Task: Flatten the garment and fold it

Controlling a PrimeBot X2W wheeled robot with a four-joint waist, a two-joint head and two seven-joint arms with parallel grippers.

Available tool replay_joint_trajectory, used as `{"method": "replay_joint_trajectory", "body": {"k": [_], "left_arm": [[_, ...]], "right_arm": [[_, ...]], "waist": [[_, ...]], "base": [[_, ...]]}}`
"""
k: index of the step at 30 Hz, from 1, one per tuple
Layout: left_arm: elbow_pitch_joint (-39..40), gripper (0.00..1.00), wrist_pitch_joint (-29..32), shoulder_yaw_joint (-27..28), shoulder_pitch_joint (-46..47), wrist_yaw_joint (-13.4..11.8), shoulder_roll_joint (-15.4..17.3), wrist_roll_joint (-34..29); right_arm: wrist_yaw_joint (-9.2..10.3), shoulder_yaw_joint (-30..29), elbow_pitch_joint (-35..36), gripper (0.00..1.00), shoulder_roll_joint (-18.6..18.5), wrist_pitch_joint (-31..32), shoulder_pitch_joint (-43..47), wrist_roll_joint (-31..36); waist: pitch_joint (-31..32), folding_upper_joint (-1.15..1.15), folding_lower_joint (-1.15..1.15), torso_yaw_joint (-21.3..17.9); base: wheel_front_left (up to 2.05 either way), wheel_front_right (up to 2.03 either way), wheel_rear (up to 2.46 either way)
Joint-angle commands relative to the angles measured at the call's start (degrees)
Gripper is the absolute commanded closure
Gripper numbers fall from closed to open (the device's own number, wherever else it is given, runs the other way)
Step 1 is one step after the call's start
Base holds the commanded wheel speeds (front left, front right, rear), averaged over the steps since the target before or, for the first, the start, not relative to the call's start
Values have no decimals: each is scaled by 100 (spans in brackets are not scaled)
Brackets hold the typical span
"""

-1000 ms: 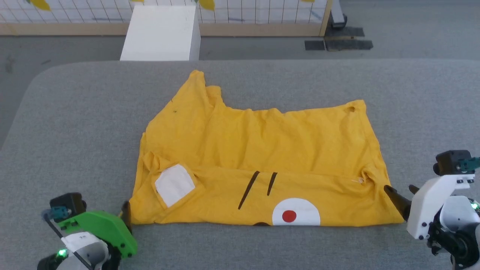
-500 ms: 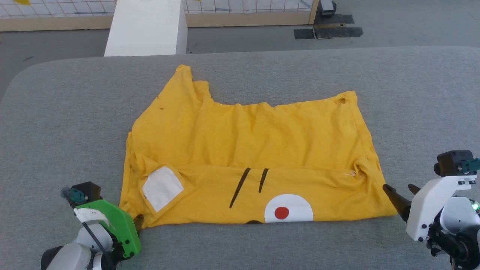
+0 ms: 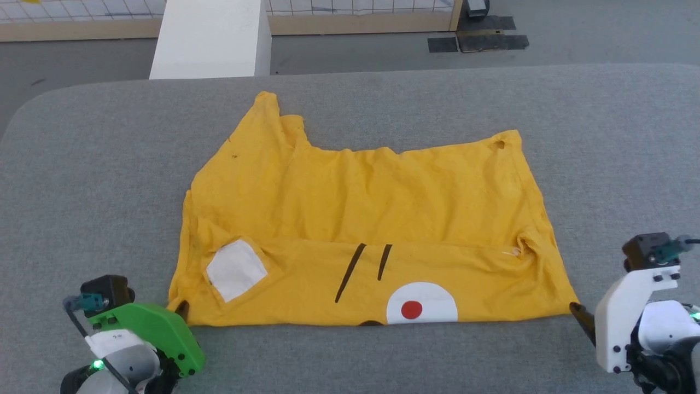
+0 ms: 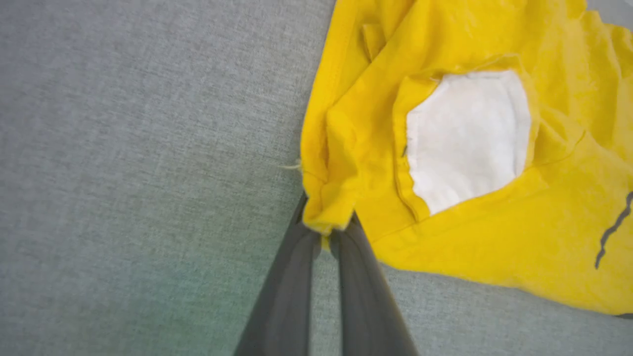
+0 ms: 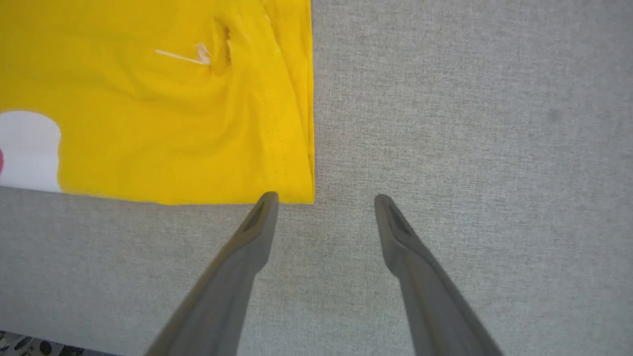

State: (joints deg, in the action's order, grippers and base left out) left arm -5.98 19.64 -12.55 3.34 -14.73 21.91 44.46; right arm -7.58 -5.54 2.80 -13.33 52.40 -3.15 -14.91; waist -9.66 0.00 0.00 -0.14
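At the lower left of the head view, your left end effector (image 3: pixel 182 310) is now clenching the near corner of the garment (image 3: pixel 372 219). A second ago it was standing wide beside the cloth, and in the left wrist view its tips are squeezing a bunched yellow fold. At the lower right, your right end effector (image 3: pixel 577 316) is still gaping, released, one tip just beside the opposite near corner. The garment is lying mid-frame on the grey desk (image 3: pixel 82 191), its near strip turned over and showing a white sleeve patch (image 3: pixel 236 269). Its far edge is wrinkling toward a white box (image 3: pixel 210 38) at the upper left. With one corner secured, you are likely needing the right one closed before tugging the cloth flat.
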Motion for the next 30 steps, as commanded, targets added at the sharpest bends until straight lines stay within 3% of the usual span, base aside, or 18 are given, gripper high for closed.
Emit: {"method": "replay_joint_trajectory", "body": {"k": [1,9,14,15,17,24,30], "left_arm": [[166,100,-58,29,-102,-57,4,-23],[668,100,-86,-45,-363,-211,-97,-41],[671,100,-106,-63,-406,-222,-138,-15],[664,100,-134,-51,-401,-214,-146,-6],[637,100,-167,-28,-397,-191,-143,14],[751,100,-240,205,-490,-194,-110,195],[1071,100,-80,353,-938,-364,-38,363]], "right_arm": [[9,84,0,0,53,89,-54,123],[9,416,-745,0,159,211,-437,569],[9,674,-1211,0,195,237,-486,505],[9,673,-1263,26,196,248,-502,460],[9,682,-1283,100,194,191,-550,325],[9,76,-862,100,171,-198,-593,1],[9,-431,-346,100,212,19,-161,15]], "waist": [[-50,0,0,48],[-255,0,0,203],[-307,0,0,247],[-307,0,0,251],[-263,0,0,238],[97,0,0,203],[331,0,0,167]], "base": [[0,0,0],[0,0,0],[0,0,0],[0,0,0],[0,0,0],[0,0,0],[0,0,0]]}}
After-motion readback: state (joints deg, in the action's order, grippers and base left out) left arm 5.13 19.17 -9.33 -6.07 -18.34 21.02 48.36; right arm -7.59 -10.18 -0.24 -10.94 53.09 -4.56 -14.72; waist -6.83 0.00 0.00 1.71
